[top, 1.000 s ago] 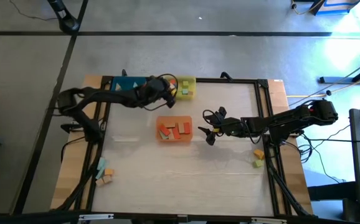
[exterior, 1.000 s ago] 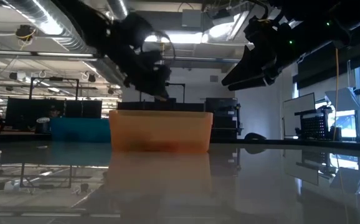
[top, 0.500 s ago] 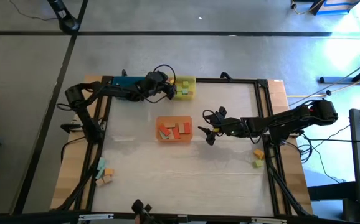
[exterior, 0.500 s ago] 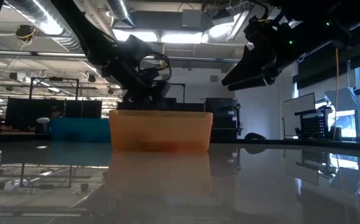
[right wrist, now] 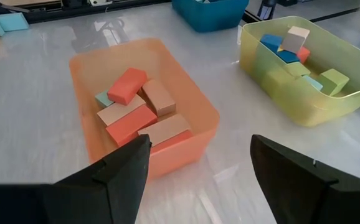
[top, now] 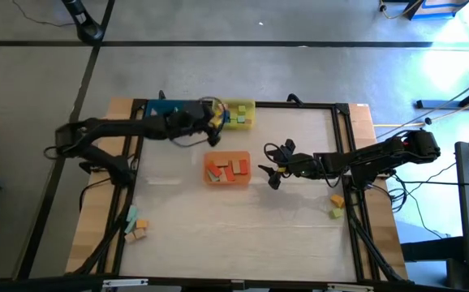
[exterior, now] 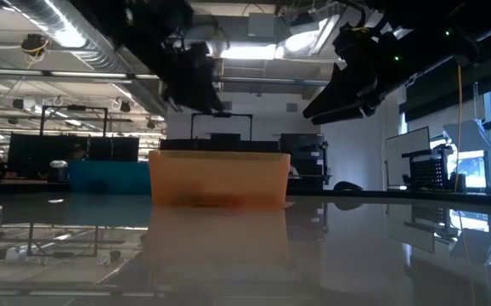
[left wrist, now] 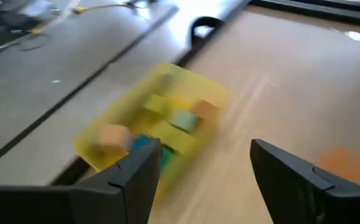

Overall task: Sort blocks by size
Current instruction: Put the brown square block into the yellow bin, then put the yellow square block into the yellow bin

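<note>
Facing blocks [left wrist: 183, 118], left claw [left wrist: 202, 171] spread, empty

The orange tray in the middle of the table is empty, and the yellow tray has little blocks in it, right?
Not quite. The orange tray is not empty: the right wrist view shows red and wood-coloured blocks lying inside it. The yellow tray does hold little blocks, just as you said.

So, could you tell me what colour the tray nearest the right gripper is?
Orange; the tray shows best in the right wrist view.
</note>
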Controlling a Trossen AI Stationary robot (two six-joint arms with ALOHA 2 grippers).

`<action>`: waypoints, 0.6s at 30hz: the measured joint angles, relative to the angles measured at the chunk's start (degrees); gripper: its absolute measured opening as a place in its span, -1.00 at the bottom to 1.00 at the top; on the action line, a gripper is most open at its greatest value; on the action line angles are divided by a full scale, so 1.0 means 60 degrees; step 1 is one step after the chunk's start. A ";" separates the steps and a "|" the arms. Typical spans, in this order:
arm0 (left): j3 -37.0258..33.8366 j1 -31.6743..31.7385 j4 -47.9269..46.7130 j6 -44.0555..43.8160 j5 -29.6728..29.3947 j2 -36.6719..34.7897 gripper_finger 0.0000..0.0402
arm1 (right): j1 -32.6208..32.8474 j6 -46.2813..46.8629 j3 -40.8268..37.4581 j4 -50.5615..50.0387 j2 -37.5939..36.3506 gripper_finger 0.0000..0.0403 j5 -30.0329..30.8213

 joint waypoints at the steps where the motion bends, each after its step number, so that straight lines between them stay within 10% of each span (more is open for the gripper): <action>1: 0.0001 -0.0305 -0.0438 -0.0005 0.0000 -0.0301 0.16 | 0.0000 -0.0003 0.0003 -0.0023 0.0000 0.37 0.0003; 18: 0.0004 -0.5443 -0.7516 -0.5327 0.0011 -0.2067 0.16 | 0.0000 -0.0131 0.0001 0.0435 0.1225 0.37 0.0007</action>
